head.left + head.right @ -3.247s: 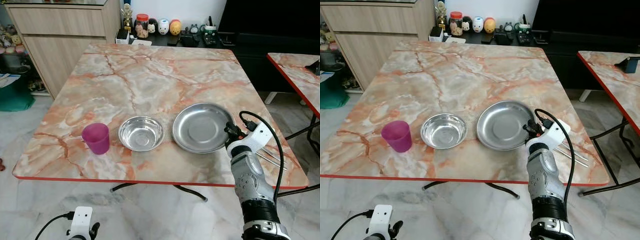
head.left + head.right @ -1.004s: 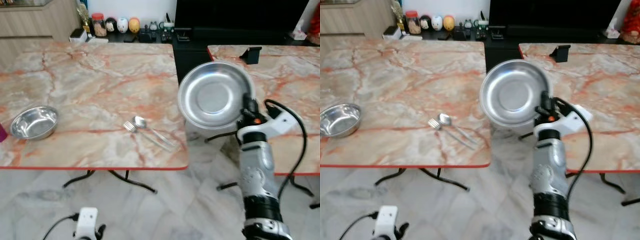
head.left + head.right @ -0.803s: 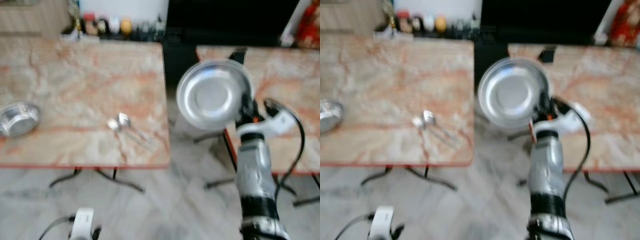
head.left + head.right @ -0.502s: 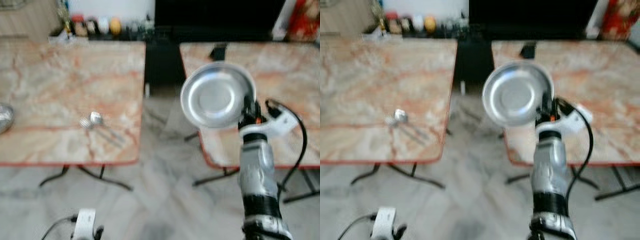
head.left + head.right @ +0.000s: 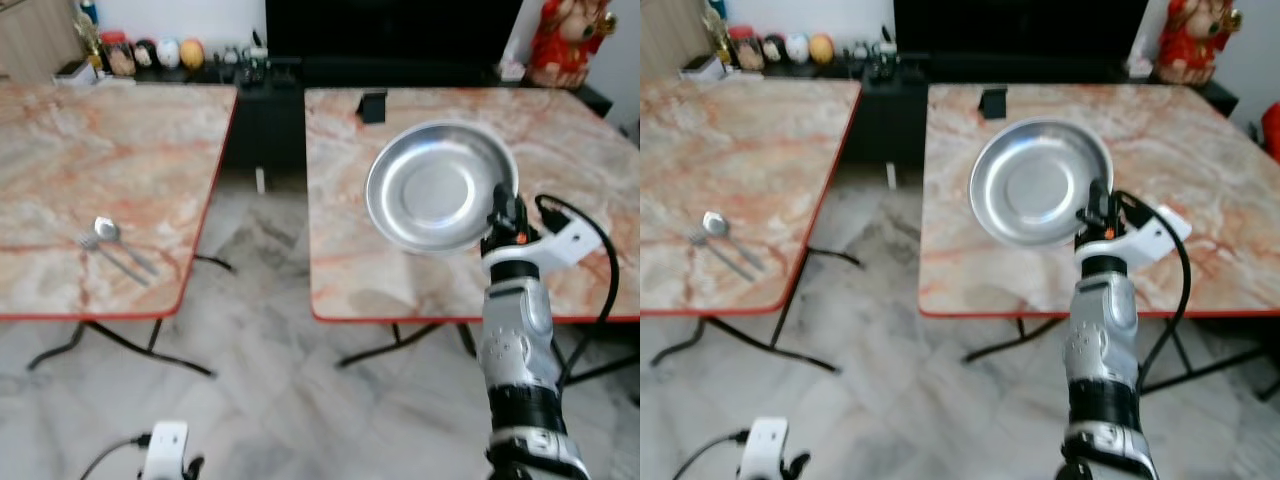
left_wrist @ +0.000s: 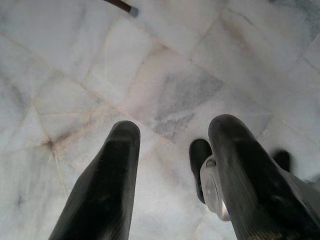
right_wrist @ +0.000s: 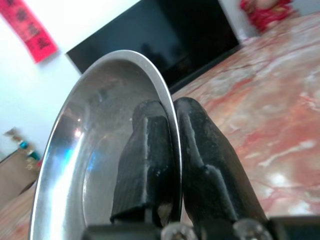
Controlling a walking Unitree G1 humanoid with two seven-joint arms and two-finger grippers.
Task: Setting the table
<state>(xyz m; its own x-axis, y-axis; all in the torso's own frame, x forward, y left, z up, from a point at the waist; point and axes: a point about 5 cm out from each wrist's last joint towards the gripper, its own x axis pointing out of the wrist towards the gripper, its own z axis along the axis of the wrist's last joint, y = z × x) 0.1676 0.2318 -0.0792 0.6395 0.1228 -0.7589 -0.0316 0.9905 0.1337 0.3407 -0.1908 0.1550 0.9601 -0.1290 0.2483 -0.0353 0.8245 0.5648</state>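
My right gripper (image 5: 505,213) is shut on the rim of a round steel plate (image 5: 436,188), which it holds tilted up in the air over the near part of the right marble table (image 5: 560,130). In the right wrist view the two black fingers (image 7: 150,150) pinch the plate's edge (image 7: 100,150). A spoon and fork (image 5: 112,248) lie on the left marble table (image 5: 90,150) near its front right corner. My left gripper (image 6: 170,165) hangs low over the floor, open and holding nothing.
A floor gap (image 5: 260,260) separates the two red-edged tables. A small dark stand (image 5: 372,105) sits at the far edge of the right table. Jars and figurines (image 5: 150,52) line a low black cabinet behind. A red figurine (image 5: 560,40) stands at the back right.
The view has swung to the right: the left table with the bowl slid out leftward and the right table has come before me. The plate stays held in my right gripper.
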